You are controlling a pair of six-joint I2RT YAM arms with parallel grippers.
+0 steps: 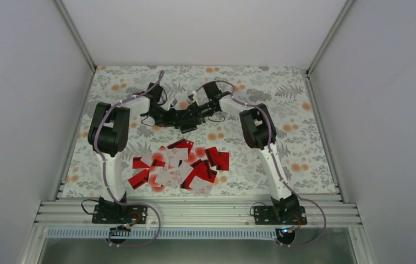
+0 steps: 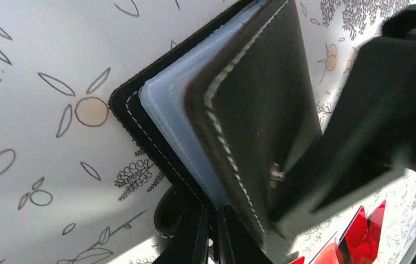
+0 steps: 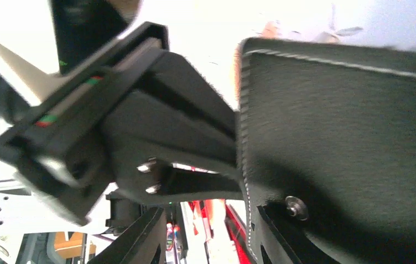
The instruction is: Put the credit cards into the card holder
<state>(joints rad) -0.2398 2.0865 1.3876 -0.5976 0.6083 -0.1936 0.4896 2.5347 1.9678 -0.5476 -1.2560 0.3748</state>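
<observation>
The card holder (image 1: pixel 187 123), a black wallet with pale blue-grey inside, rests on the table at the back centre between both arms. In the left wrist view it (image 2: pixel 250 110) stands partly open, and my left gripper (image 2: pixel 222 242) is shut on its lower edge. My right gripper (image 1: pixel 196 114) is open. One of its fingers (image 3: pixel 274 236) lies against the black cover (image 3: pixel 349 137), and the other (image 3: pixel 137 239) stands apart. The credit cards (image 1: pixel 178 165), red and white, lie in a loose pile nearer the arm bases. Some show red in the left wrist view (image 2: pixel 362 236).
The table has a floral cloth (image 1: pixel 283 137). White walls close it on the left, back and right. An aluminium rail (image 1: pixel 195 212) with both arm bases runs along the near edge. The card pile lies between the two arms.
</observation>
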